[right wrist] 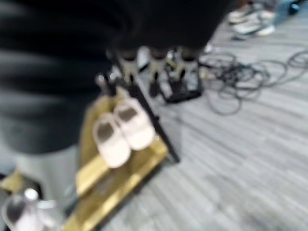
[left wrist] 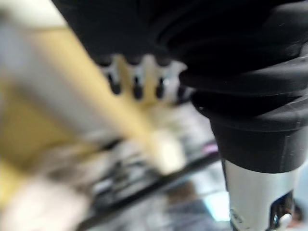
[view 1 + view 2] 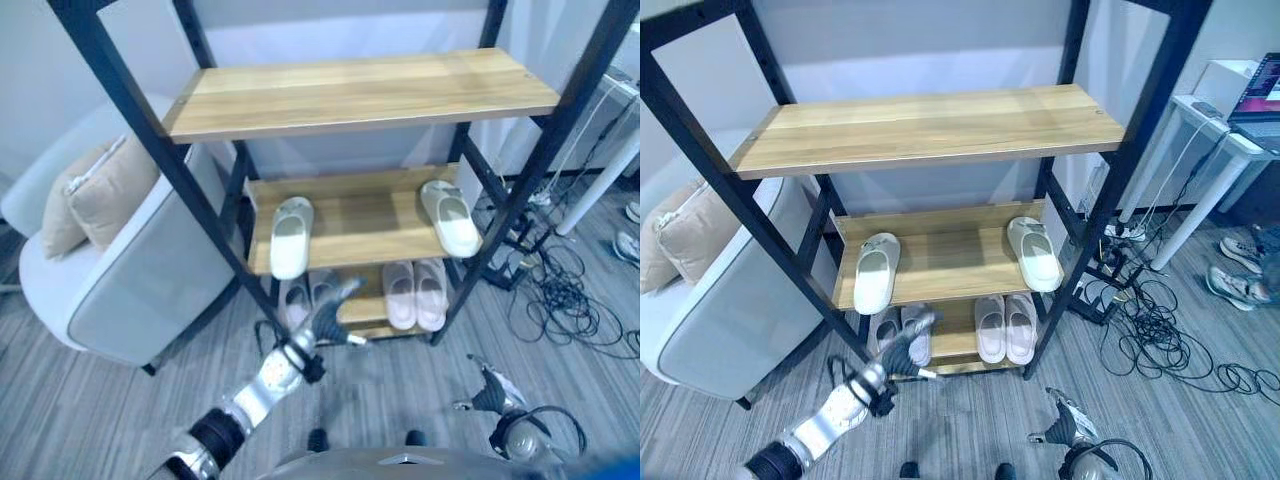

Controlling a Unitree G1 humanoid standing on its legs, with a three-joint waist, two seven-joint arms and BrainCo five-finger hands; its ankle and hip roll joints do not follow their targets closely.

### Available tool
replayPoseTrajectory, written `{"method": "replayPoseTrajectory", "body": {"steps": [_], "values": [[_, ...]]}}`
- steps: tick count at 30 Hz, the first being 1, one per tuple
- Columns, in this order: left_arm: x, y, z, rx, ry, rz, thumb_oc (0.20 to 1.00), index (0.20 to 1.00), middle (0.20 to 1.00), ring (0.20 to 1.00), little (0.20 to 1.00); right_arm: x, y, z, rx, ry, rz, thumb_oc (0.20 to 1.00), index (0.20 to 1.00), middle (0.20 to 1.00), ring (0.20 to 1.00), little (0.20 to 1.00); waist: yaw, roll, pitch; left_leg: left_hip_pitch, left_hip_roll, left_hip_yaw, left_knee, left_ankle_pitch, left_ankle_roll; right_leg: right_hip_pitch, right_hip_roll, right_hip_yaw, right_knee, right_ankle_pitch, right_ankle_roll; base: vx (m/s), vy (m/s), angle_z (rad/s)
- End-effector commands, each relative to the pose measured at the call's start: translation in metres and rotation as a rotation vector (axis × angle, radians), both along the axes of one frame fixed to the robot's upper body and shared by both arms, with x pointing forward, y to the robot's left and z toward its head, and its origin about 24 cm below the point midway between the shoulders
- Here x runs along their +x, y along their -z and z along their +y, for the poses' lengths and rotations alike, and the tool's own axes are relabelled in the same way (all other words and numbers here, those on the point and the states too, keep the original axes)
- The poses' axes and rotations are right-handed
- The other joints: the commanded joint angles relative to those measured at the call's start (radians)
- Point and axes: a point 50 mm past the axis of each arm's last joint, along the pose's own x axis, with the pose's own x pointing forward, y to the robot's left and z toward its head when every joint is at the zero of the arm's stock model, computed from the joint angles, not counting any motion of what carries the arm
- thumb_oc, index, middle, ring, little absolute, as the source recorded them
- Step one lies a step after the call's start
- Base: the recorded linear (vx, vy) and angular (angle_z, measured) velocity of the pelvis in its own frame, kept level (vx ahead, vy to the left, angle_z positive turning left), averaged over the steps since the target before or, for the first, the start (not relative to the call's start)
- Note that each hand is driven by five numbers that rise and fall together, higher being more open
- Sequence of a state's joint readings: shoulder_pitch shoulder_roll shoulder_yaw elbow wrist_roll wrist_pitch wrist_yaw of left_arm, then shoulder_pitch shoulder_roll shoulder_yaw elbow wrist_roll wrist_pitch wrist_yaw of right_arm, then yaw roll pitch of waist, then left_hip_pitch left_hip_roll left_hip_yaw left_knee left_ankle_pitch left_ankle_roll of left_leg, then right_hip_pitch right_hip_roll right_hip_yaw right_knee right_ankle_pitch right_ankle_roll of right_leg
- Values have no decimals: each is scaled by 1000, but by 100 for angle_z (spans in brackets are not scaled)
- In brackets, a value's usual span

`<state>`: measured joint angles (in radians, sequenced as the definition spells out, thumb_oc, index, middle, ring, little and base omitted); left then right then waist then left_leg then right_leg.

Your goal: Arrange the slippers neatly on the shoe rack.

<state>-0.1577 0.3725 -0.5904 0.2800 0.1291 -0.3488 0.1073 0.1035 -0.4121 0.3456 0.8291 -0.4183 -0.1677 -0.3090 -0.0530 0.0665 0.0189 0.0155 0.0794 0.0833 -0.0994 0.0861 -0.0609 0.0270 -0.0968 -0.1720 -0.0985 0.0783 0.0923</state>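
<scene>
Grey plank floor, a shoe rack [image 3: 360, 95] of wooden shelves, and slippers on two levels.

Left hand [image 3: 330, 318] reaches with relaxed, spread fingers, holding nothing, toward the left white slipper on the middle shelf; the pink pair [image 3: 416, 292] sits further right of the hand. Above the hand, two white slippers [image 3: 291, 235] [image 3: 449, 217] lie well apart. Right hand [image 3: 488, 394] hangs low, fingers straight. I think the reach should go slowly up over the middle shelf and avoid the black post.

left hand [image 3: 327, 318] stretched forward with fingers spread loose, right hand [image 3: 487, 393] hanging low, fingers look relaxed too
</scene>
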Motion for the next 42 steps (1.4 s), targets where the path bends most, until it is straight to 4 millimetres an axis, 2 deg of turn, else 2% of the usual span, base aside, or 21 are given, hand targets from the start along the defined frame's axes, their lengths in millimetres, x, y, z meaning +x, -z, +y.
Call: {"method": "replayPoseTrajectory", "body": {"steps": [1,6,9,13,14,16,18,19,21,26,30,31,33,37,38,39,41,42], "values": [[19,-41,-3,-33,39,-183,1000,1000,1000,1000,1000,11,-8,-1,2,-38,-46,1000,1000,1000,1000,1000,15,-23,31,-11,-7,-41,12,-76,-31,7,-68,22,11,-78,74,49,-56,-16],[40,-51,-1,-27,-35,-205,1000,1000,1000,1000,1000,4,-5,-2,1,-37,-1,1000,1000,1000,1000,1000,-6,3,31,11,-9,-18,12,-78,-35,20,-69,40,11,-81,74,50,-45,-10],[52,-48,3,14,-96,-204,1000,1000,1000,1000,1000,4,-5,-5,-16,-43,10,1000,1000,1000,1000,1000,-16,13,36,10,-10,-12,12,-76,-37,17,-68,46,11,-79,74,13,-17,-12],[80,-34,14,169,-237,-168,1000,1000,1000,1000,1000,7,-9,-14,-52,-47,2,1000,1000,1000,1000,1000,-39,35,42,-1,-12,2,12,-69,-41,2,-69,56,11,-75,76,11,-8,-12],[81,-34,14,168,-237,-170,1000,1000,1000,1000,1000,8,-10,-14,-53,-46,1,1000,1000,1000,1000,1000,-38,36,43,-1,-12,2,12,-69,-41,2,-69,56,11,-75,76,-3,0,-8],[106,-34,27,286,-358,-151,1000,1000,1000,1000,1000,14,-18,-23,-85,-47,-39,1000,1000,1000,1000,1000,-66,58,63,-26,-14,12,12,-60,-43,-33,-70,70,11,-64,77,-33,13,-12],[113,-36,30,316,-385,-150,1000,1000,1000,1000,1000,17,-21,-25,-93,-46,-54,1000,1000,1000,1000,1000,-74,65,71,-35,-13,13,12,-58,-44,-47,-70,73,11,-60,77,-33,8,-16],[123,-41,40,347,-441,-142,1000,1000,1000,1000,1000,20,-25,-29,-108,-54,-69,1000,1000,1000,1000,1000,-86,72,79,-48,-13,18,12,-54,-45,-65,-69,80,11,-56,77,-19,-7,-21],[131,-50,47,352,-492,-145,1000,1000,1000,1000,1000,21,-27,-33,-117,-40,-82,1000,1000,1000,1000,1000,-91,77,84,-57,-10,23,12,-51,-45,-76,-68,86,11,-53,77,-10,-6,-6],[141,-65,73,327,-622,-146,1000,1000,1000,1000,1000,20,-31,-40,-24,119,-134,1000,1000,1000,1000,1000,-99,75,88,-56,-2,34,12,-49,-46,-81,-61,94,11,-53,75,30,-30,-7],[145,-77,87,337,-674,-180,1000,1000,1000,1000,1000,21,-31,-37,-32,89,-132,1000,1000,1000,1000,1000,-95,69,87,-56,2,33,12,-48,-46,-79,-56,94,12,-57,74,48,-44,-10],[146,-79,101,376,-720,-176,1000,1000,1000,1000,1000,21,-31,-35,-32,75,-131,1000,1000,1000,1000,1000,-94,66,89,-59,3,34,12,-48,-47,-84,-55,95,13,-56,74,32,-25,0],[148,-87,114,398,-774,-183,1000,1000,1000,1000,1000,24,-31,-32,-29,62,-135,1000,1000,1000,1000,1000,-93,65,92,-64,4,34,12,-47,-47,-91,-54,94,15,-55,74,0,0,0],[151,-98,129,435,-830,-205,1000,1000,1000,1000,1000,26,-31,-27,-24,42,-136,1000,1000,1000,1000,1000,-92,61,98,-75,5,34,12,-44,-46,-107,-52,96,17,-54,75,0,0,0],[151,-105,142,448,-869,-216,1000,1000,1000,1000,1000,28,-31,-27,-24,38,-139,1000,1000,1000,1000,1000,-90,59,102,-83,6,35,12,-43,-46,-117,-51,97,18,-53,76,0,0,0],[151,-106,142,448,-870,-217,1000,1000,1000,1000,1000,28,-31,-27,-24,38,-139,1000,1000,1000,1000,1000,-90,59,101,-84,6,35,12,-43,-46,-118,-51,98,18,-53,76,0,0,0],[151,-121,162,499,-929,-241,1000,1000,1000,1000,1000,32,-33,-27,-30,27,-148,1000,1000,1000,1000,1000,-87,53,114,-107,8,32,12,-36,-45,-144,-50,99,25,-48,77,-37,2,-1],[151,-121,162,499,-930,-242,1000,1000,1000,1000,1000,32,-33,-27,-30,27,-149,1000,1000,1000,1000,1000,-87,53,114,-108,8,32,12,-36,-45,-145,-50,99,25,-48,77,-36,4,-1]]}}
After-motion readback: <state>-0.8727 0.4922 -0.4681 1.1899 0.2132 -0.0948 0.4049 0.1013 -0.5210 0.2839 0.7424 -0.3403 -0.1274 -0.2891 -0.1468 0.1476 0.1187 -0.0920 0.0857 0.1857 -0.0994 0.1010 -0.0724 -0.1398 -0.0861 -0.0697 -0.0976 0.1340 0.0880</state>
